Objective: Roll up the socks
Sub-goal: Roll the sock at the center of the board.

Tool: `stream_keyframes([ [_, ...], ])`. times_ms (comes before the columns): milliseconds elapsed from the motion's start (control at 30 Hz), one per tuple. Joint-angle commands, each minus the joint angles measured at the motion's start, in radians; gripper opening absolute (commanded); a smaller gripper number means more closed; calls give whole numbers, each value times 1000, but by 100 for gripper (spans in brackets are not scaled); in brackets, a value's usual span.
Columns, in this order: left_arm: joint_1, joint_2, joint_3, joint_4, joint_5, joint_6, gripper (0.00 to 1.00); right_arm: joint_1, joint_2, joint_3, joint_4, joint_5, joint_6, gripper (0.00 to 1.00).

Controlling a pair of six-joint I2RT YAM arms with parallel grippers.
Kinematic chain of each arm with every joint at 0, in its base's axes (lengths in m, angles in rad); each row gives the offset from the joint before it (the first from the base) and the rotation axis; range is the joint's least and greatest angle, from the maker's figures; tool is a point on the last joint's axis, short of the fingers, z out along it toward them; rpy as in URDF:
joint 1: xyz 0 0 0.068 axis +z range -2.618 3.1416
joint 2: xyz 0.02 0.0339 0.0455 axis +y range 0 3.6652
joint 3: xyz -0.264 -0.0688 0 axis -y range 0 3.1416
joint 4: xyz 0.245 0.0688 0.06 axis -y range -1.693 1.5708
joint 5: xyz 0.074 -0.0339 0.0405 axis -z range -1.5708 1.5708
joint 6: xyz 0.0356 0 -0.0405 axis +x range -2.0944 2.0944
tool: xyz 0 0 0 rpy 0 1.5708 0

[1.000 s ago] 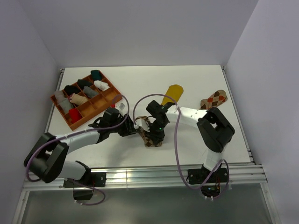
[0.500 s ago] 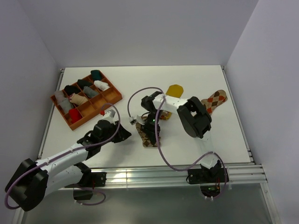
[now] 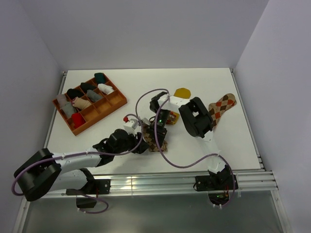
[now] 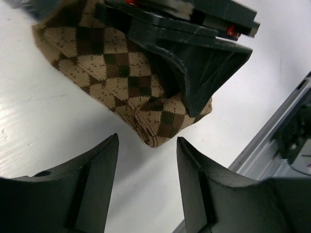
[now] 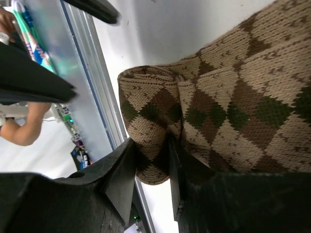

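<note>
1. Since half a second ago the left arm has swung in. Its left gripper [image 3: 144, 145], which then sat back to the left of the sock, is now close up against the sock's near-left edge.
2. The right arm has folded tighter over the middle of the table [image 3: 146, 82]. It now covers more of the mustard yellow sock [image 3: 182, 91], leaving a rounded tip visible behind it and the patterned other end in front.
3. The brown-and-cream argyle sock [image 3: 154, 145] lies in about the same spot as before, near the front centre of the table, with its near end rolled into a small coil.
4. The right gripper [image 5: 150, 145] is clamped on that coil, and its two fingers [image 5: 121, 174] pinch the rolled knit from both sides.
5. The left gripper [image 4: 146, 179] is spread apart and holds nothing. The sock's rolled end [image 4: 160, 121] lies just ahead of its fingers, not touching them.
6. In the left wrist view the right gripper [image 4: 194, 63] presses down on top of the sock and blocks the way to the rest of the roll.
7. The orange-brown-cream argyle sock [image 3: 221, 104] lies flat at the far right, partly behind the right arm.
8. A divided tray [image 3: 104, 114] of small sock bundles sits at the far left, well apart from both grippers.
9. A purple cable [image 3: 187, 167] droops onto the table in front of the right arm, near the aluminium rail [image 3: 170, 182].
</note>
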Motion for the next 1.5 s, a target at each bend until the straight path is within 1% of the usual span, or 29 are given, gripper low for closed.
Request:
stream_keyframes([
  [0, -25, 58, 60, 120, 26, 103, 57, -9, 55, 39, -10, 29, -36, 38],
  [233, -34, 158, 135, 162, 34, 170, 58, -10, 82, 58, -41, 17, -28, 39],
  [400, -35, 233, 171, 171, 77, 197, 57, -15, 90, 73, -45, 4, -13, 39],
  [533, -38, 258, 157, 209, 109, 184, 56, -19, 99, 79, -44, 1, 0, 39],
  [800, -40, 256, 91, 294, 123, 135, 55, -35, 114, 85, -44, -3, 10, 39],
  [967, -40, 273, 48, 349, 86, 111, 55, -38, 115, 85, -45, 0, 10, 39],
  [1333, -42, 341, 19, 403, 91, 91, 53, -50, 118, 70, -45, 6, 17, 39],
  [1467, -42, 345, -1, 424, 89, 75, 51, -53, 121, 77, -45, 3, 23, 39],
])
